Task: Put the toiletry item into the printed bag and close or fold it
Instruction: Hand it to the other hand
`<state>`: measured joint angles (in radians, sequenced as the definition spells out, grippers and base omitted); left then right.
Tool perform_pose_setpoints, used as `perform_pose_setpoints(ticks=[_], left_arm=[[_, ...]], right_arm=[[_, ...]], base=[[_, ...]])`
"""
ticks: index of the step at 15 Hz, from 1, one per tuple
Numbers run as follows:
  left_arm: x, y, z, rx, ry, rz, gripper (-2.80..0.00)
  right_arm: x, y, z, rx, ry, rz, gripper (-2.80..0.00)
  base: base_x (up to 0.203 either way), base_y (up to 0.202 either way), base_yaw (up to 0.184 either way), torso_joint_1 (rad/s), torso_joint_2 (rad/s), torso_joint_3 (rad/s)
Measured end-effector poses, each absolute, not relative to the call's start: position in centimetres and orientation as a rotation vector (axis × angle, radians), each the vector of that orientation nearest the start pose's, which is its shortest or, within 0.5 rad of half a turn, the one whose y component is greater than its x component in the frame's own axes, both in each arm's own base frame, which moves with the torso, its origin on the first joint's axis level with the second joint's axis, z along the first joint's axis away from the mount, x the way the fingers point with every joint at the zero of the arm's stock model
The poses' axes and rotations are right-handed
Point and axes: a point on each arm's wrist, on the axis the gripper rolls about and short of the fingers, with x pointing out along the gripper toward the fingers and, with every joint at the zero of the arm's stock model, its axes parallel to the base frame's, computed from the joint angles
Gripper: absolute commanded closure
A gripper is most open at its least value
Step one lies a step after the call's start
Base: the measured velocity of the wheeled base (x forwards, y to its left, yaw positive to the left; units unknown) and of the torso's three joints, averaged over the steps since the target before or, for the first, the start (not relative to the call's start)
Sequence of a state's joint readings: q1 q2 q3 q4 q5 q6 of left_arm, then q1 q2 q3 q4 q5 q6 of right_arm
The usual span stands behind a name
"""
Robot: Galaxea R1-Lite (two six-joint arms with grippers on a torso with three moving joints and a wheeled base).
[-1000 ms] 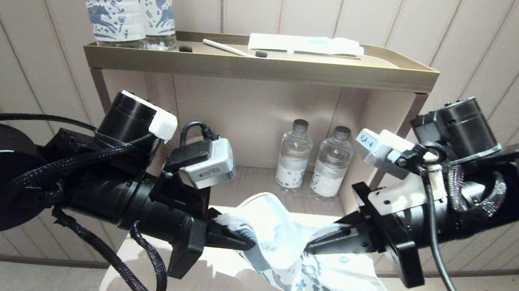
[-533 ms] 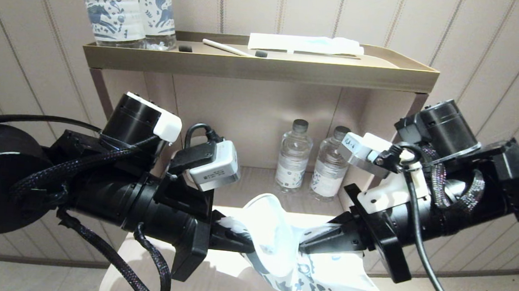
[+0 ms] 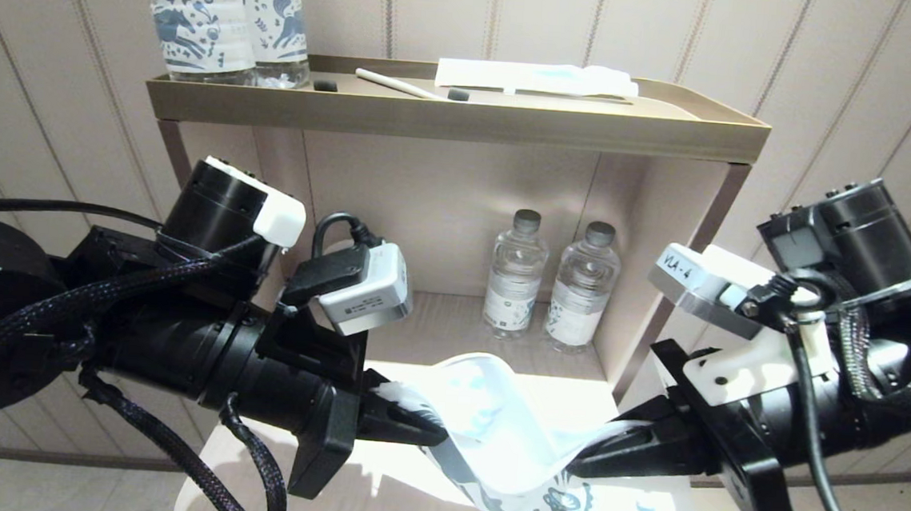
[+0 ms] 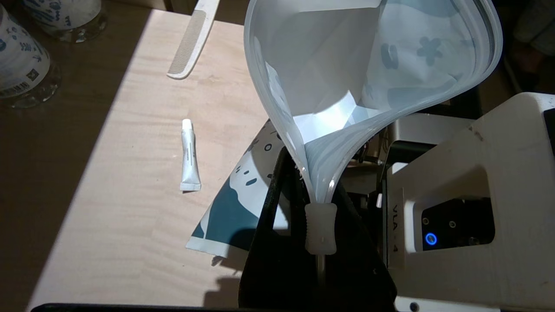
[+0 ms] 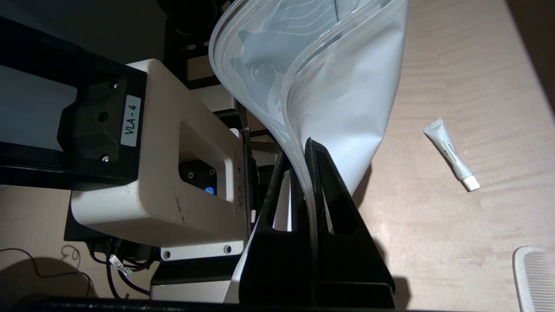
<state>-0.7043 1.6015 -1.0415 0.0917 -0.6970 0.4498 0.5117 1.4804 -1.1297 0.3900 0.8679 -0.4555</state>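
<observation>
White plastic printed bag point(image 3: 506, 443) hangs between both grippers, above the pale wooden tabletop point(image 4: 130, 208). Left gripper point(image 3: 431, 430) is clamped shut on one end of the bag's mouth; in the left wrist view the rim runs straight into its closed fingertips, pinched just past a small white slider tab point(image 4: 321, 227). Right gripper point(image 3: 581, 463) is clamped shut on the opposite end of the mouth; the right wrist view shows the plastic edge squeezed between its two black fingers point(image 5: 329, 190). Mouth of the bag bulges open in a loop between the two sets of fingertips, inside visible, nothing seen in it. Lower printed part with dark blue shapes droops below and beyond the fingers, its bottom corner touching the tabletop.

Small white tube point(image 4: 190, 156) lies flat on the tabletop, well apart from both sets of fingers and outside the bag. White comb point(image 4: 190, 41) lies farther off on the same surface, beyond the tube from the left fingers.

Behind the grippers, a shelf unit point(image 3: 457, 119) holds two small clear bottles point(image 3: 553, 286) in the lower bay; two labelled bottles point(image 3: 223, 19) stand on top.
</observation>
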Motion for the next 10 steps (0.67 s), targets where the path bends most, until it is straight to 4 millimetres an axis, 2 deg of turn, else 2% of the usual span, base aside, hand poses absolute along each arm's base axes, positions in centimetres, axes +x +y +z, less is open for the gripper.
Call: perform_pose_setpoints(ticks=[1,7,10], left_arm=[[19.98,-18.87,21.22,0.362,0.390,-1.482,0.00],[19.89,-18.79,21.24,0.363,0.387,-1.482,0.00],[19.92,-18.72,21.22,0.361,0.390,-1.480,0.00]], right_arm=[[19.35,12.85,24.61,-0.222,0.470,1.457,-2.80],[19.24,12.70,24.54,-0.227,0.469,1.447,-2.80],[18.60,11.92,24.52,-0.222,0.470,1.431,-2.80]], base=[[0.000,0.000,0.000,0.000,0.00,0.000],[0.000,0.000,0.000,0.000,0.00,0.000],[0.000,0.000,0.000,0.000,0.00,0.000]])
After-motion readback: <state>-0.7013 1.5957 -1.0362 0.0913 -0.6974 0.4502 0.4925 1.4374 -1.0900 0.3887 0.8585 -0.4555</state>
